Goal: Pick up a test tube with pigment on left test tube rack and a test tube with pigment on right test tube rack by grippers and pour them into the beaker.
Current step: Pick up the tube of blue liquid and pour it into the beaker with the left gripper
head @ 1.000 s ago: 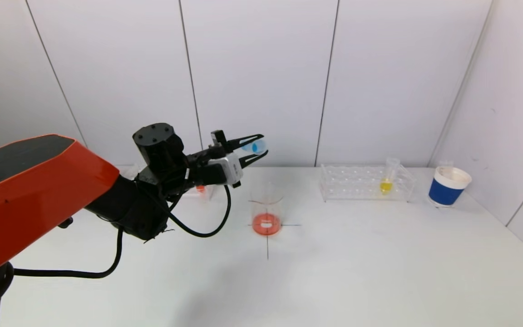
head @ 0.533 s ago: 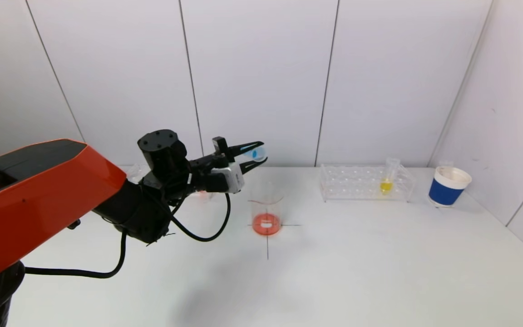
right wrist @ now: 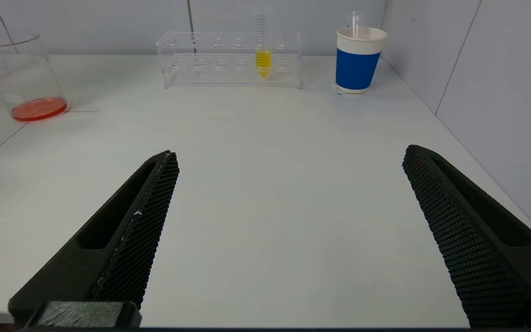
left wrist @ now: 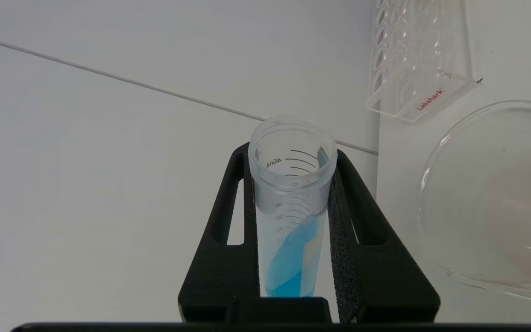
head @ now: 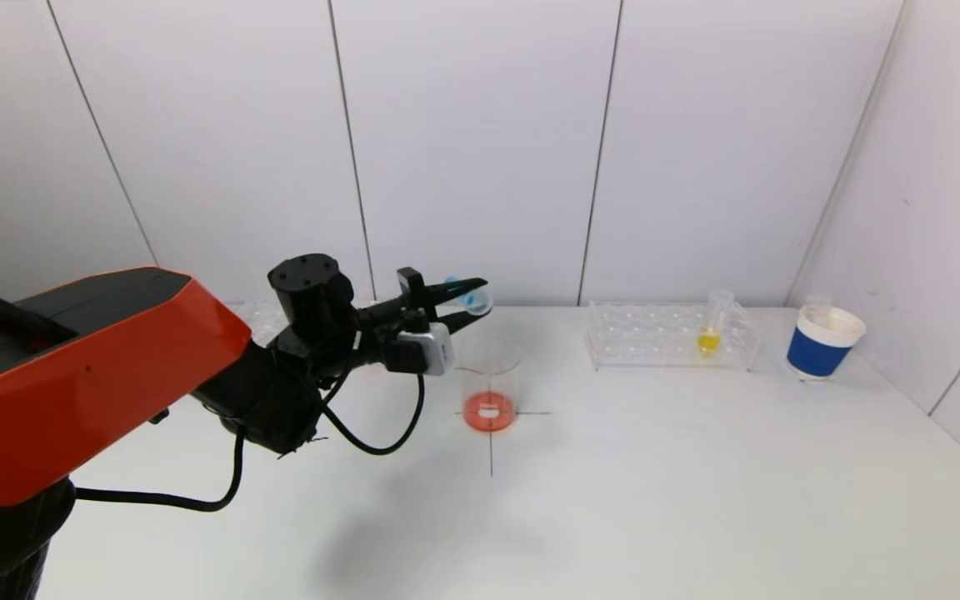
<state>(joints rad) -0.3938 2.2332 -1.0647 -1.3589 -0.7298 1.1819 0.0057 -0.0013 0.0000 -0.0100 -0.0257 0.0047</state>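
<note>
My left gripper (head: 465, 305) is shut on a clear test tube (head: 473, 297) holding blue pigment, lying nearly level just above and behind the rim of the beaker (head: 490, 383). The left wrist view shows the tube (left wrist: 291, 207) clamped between both pads, its open mouth tipped toward the camera and the blue liquid slanted inside, with the beaker (left wrist: 500, 198) beside it. The beaker holds a shallow orange-red layer. The right rack (head: 670, 336) carries a tube of yellow pigment (head: 711, 329). The left rack (head: 257, 314) is mostly hidden behind my left arm. My right gripper (right wrist: 291, 157) hangs open and empty over bare table.
A blue paper cup (head: 822, 342) with a white rim stands right of the right rack, close to the side wall. A black cross is marked on the table under the beaker. The back wall runs just behind both racks.
My left gripper has come down and drifted slightly right with the blue tube, from well above the beaker to a little above its rim. The right gripper has stayed put.
</note>
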